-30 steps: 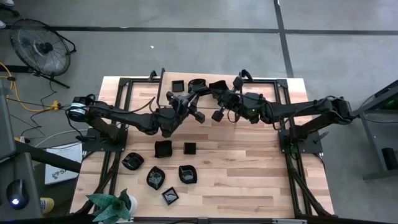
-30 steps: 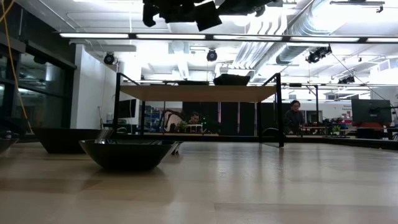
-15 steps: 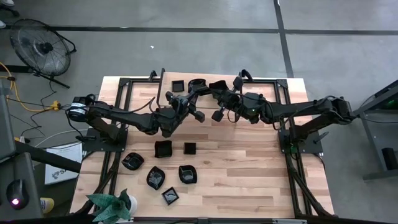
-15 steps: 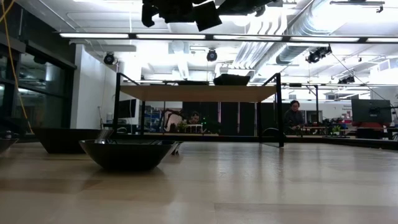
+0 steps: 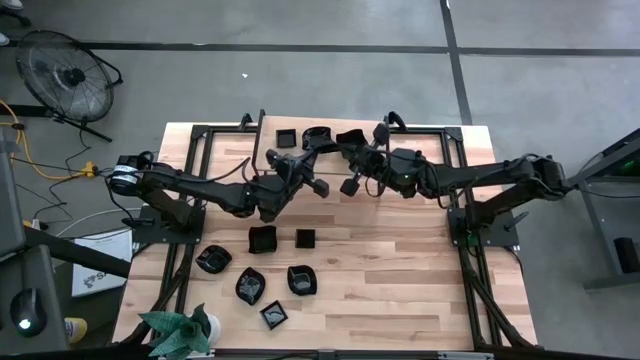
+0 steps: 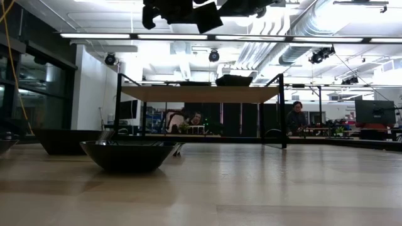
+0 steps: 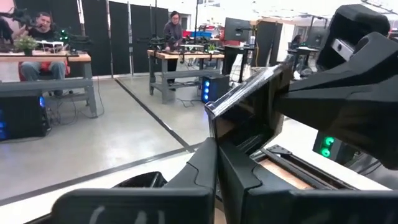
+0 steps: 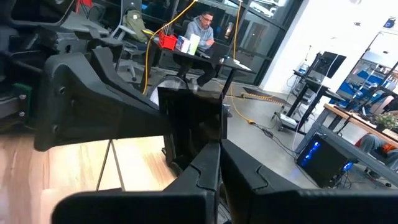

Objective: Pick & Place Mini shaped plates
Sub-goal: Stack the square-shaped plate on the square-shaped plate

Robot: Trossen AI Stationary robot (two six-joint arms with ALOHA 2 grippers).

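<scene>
- From above, we take the plant [image 5: 178,331] as our mark. Six black plates [image 5: 262,239] lie loose on the table [image 5: 400,280], just beyond the plant and off to its side. Three more [image 5: 318,134] sit along the edge farthest from it.
- The left gripper [image 5: 320,187] and right gripper [image 5: 350,186] meet in the air farther from the plant than the loose plates, short of the far three, with one dark square between their tips.
- At table height, one plate [image 6: 129,155] stands close and another [image 6: 63,141] sits behind it. Both are empty, and the arms hang high above.
- In the left wrist view, the fingers [image 7: 208,163] are drawn together under the rim of a thin square plate [image 7: 245,106].
- The right wrist view shows the same thing: fingers [image 8: 208,165] together under a square plate [image 8: 193,118]. This is one shared plate.
- We judge these dishes light, stiff, glossy and slippery — likely chippable. The raised rim is the only good hold.
- The plant's white pot [image 5: 209,327] holds only the plant.
</scene>
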